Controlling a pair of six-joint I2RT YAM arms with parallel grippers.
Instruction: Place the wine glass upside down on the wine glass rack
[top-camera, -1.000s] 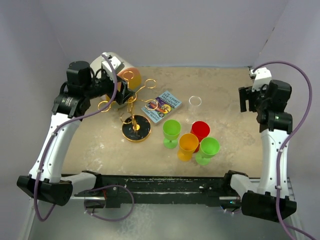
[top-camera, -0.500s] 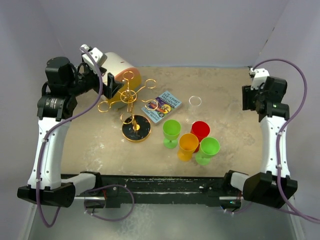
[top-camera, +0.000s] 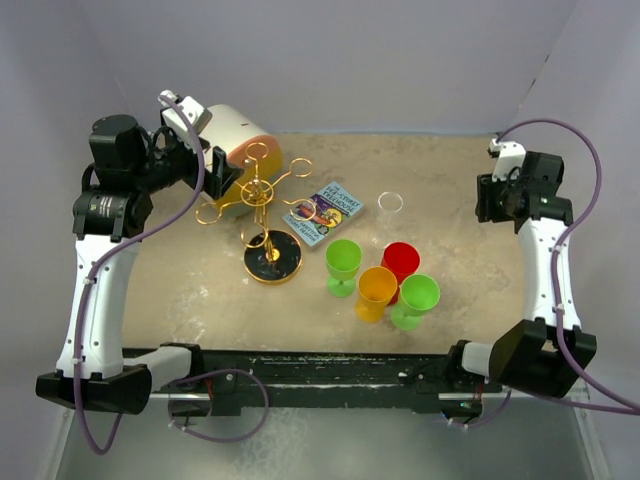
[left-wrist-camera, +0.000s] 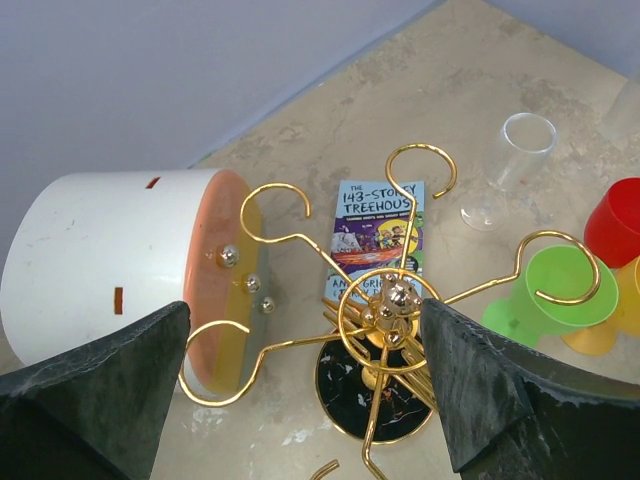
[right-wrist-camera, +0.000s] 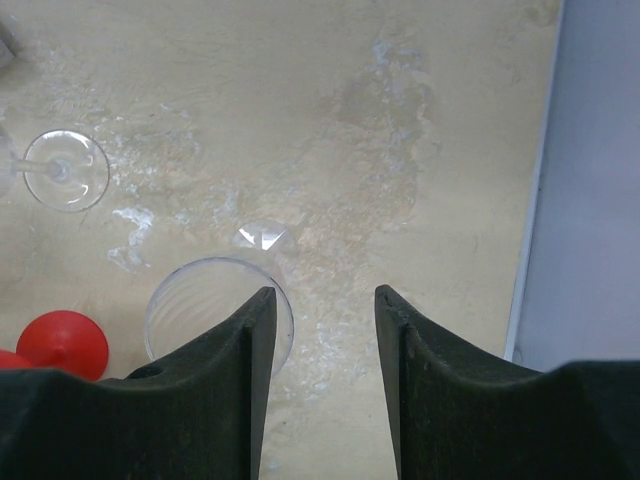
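The wine glass (top-camera: 390, 201) (left-wrist-camera: 512, 160) (right-wrist-camera: 65, 170), clear and upright, is standing on the counter (top-camera: 450, 170) (left-wrist-camera: 470, 60) (right-wrist-camera: 330, 120) toward the back, well apart from the gold wire rack (top-camera: 271, 260) (left-wrist-camera: 392, 297) and just beyond the right corner of a paperback book (top-camera: 325, 212) (left-wrist-camera: 380, 235) that is lying between the two. The rack is standing on its round black base, its curled arms spreading from the central post. Behind it a big white cylinder (top-camera: 235, 135) (left-wrist-camera: 100, 260) is lying on its side, its orange end facing the rack. The left gripper (top-camera: 215, 172) (left-wrist-camera: 305, 310) is hovering above and behind the rack with its jaws spread wide and gripping nothing. Nearer the front, a lime green cup (top-camera: 343, 262), an orange cup (top-camera: 377, 290), a red cup (top-camera: 401, 262) and a second green cup (top-camera: 417, 298) are clustering together. The right gripper (top-camera: 488, 198) (right-wrist-camera: 322, 300) is hanging over the counter's right side, its jaws standing partly open with only bare counter between them; a clear ribbed cup (right-wrist-camera: 200, 305) is sitting just beside and partly behind one finger.
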